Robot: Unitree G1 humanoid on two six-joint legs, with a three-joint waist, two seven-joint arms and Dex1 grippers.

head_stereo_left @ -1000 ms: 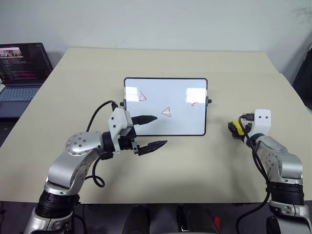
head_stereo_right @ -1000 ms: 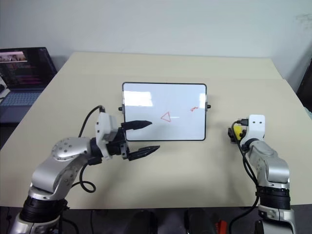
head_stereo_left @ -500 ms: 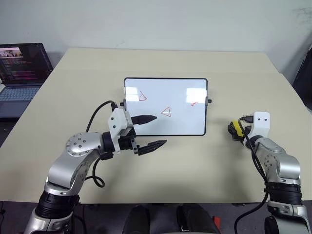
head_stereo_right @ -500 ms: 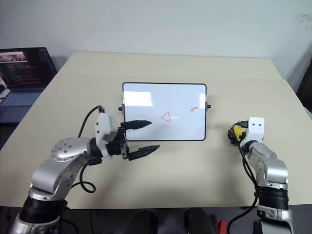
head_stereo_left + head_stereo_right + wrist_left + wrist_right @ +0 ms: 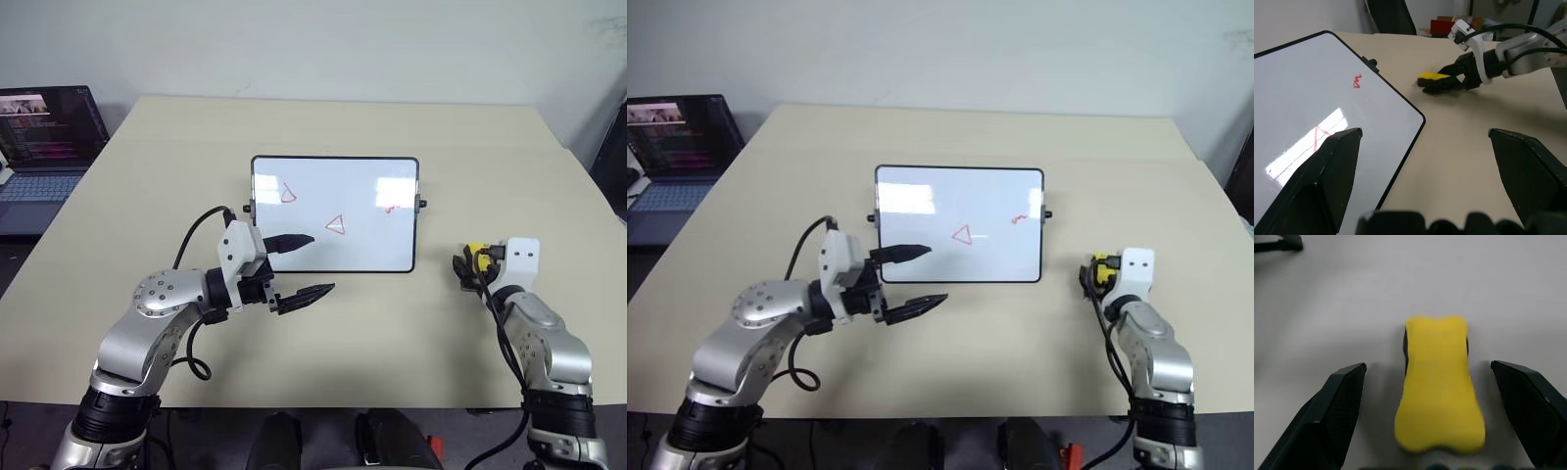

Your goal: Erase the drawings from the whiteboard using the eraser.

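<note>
Whiteboard point(image 5: 334, 213) stands at the middle of the beige table point(image 5: 392, 333), carrying the drawings point(image 5: 336, 225): two little red triangles and a squiggle. In the head views the left gripper point(image 5: 299, 264) hangs over the table just off the whiteboard's near left corner, jaws spread wide and empty. Toward the table's right edge, the right gripper point(image 5: 467, 266) sits low at the eraser point(image 5: 476, 252). A laptop point(image 5: 44, 147) stands beyond the table's far left corner.

Left wrist view: two black fingers point(image 5: 1322, 181) stand wide apart over the whiteboard's corner, and the right gripper is around the yellow eraser farther off.

Right wrist view: the eraser point(image 5: 1439, 382) lies on the table between the fully parted fingers point(image 5: 1334, 411), a gap on each side.
</note>
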